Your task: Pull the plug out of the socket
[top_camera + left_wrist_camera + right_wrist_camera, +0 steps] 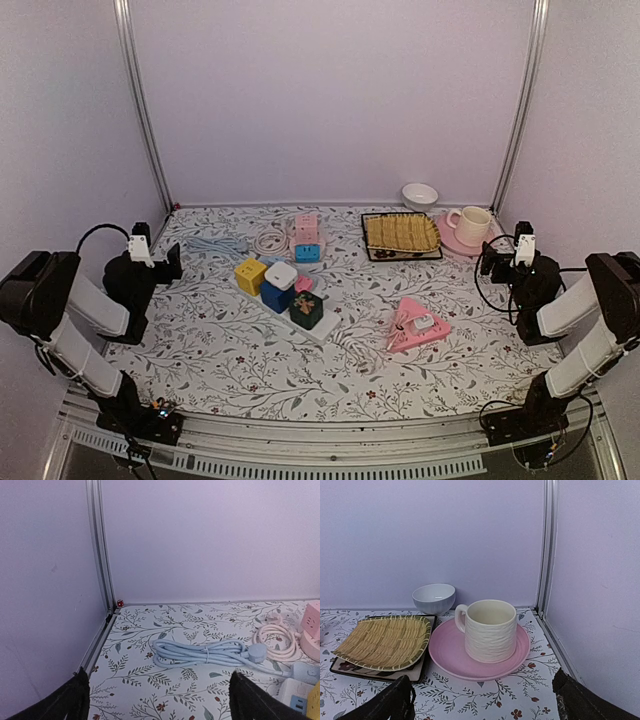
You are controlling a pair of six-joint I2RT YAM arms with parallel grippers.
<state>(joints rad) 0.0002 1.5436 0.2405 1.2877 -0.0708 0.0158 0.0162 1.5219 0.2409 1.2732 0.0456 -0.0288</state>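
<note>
While left tool and right tool hang wide open, you have plug seated in socket: all pulling left

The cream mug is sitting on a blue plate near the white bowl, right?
No, the plate is pink, not blue. The right wrist view shows the cream mug sitting on the pink plate near the white bowl.
</note>
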